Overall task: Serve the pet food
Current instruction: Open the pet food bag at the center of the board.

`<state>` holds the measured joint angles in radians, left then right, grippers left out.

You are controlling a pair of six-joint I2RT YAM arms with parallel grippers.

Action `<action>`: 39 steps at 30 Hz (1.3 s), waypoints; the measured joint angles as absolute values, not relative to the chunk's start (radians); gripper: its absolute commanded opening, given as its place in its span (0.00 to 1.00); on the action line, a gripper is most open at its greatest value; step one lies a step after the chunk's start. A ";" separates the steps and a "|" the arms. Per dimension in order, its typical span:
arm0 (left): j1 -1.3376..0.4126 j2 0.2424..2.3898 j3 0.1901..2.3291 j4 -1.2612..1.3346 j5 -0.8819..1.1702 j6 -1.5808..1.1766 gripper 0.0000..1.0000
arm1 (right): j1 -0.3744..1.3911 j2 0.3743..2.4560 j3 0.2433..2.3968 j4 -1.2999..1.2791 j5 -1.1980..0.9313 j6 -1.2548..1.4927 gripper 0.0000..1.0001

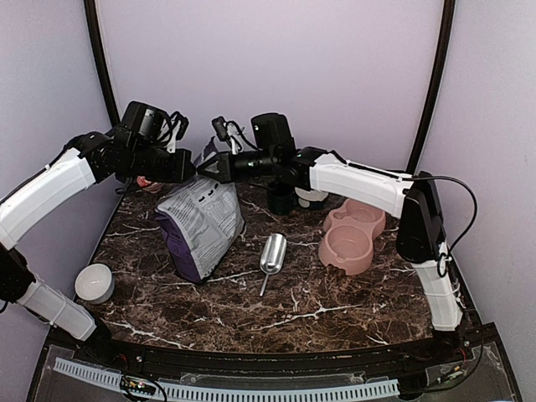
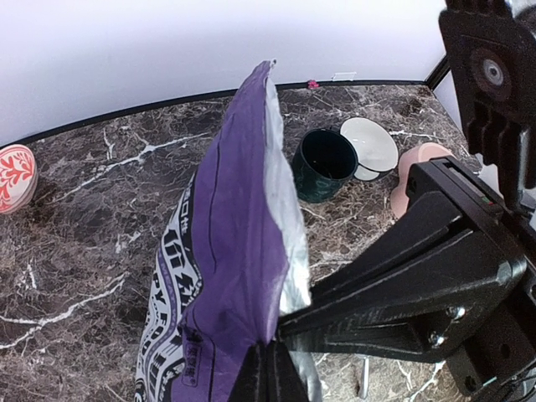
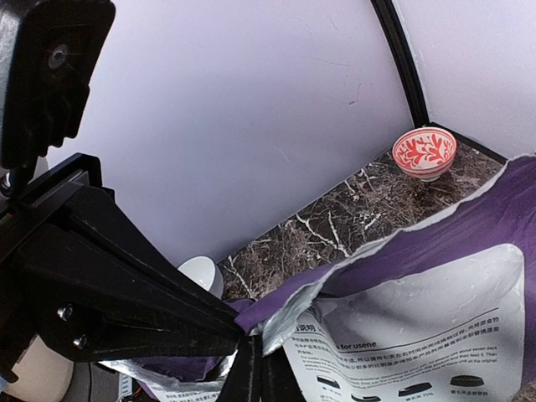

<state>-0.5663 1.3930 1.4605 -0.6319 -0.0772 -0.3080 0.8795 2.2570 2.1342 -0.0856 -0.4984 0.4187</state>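
Observation:
The purple-and-grey printed bag (image 1: 201, 222) stands on the marble table (image 1: 318, 293), left of centre, with its torn top edge up. My left gripper (image 1: 189, 171) and right gripper (image 1: 209, 167) meet at that top edge, each shut on it. In the left wrist view my left gripper (image 2: 270, 368) pinches the purple bag (image 2: 239, 243), with the right gripper's fingers (image 2: 394, 285) beside it. In the right wrist view my right gripper (image 3: 260, 373) pinches the bag's (image 3: 419, 301) silver-lined lip. No kibble shows; the bag's inside is hidden.
A metal scoop (image 1: 272, 254) lies right of the bag. The pink double bowl (image 1: 352, 234) sits at the right. A dark mug (image 1: 280, 199) and a white bowl (image 1: 311, 197) stand behind. A small white bowl (image 1: 94, 282) is front left. A red-patterned bowl (image 3: 425, 152) is far left.

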 measured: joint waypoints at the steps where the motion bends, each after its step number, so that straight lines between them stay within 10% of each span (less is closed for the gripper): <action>1: -0.568 1.393 1.465 -0.637 -0.081 -0.311 0.00 | 0.881 2.255 2.134 -0.091 -0.491 0.414 0.00; 27: -0.574 1.402 1.544 -0.777 -0.437 -0.331 0.00 | 0.834 2.241 2.114 -0.267 -0.366 0.356 0.00; 33: -0.576 1.370 1.517 -0.728 -0.320 -0.323 0.00 | 0.829 2.222 2.009 -0.159 -0.425 0.440 0.44; 39: -0.576 1.360 1.493 -0.667 -0.155 -0.350 0.00 | 0.817 2.192 1.906 0.063 -0.619 0.632 0.58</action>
<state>-0.5758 1.3598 1.4933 -0.6666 -0.1551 -0.3496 0.8169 2.1921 1.9060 0.0631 -0.6186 0.6319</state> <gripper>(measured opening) 0.006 0.542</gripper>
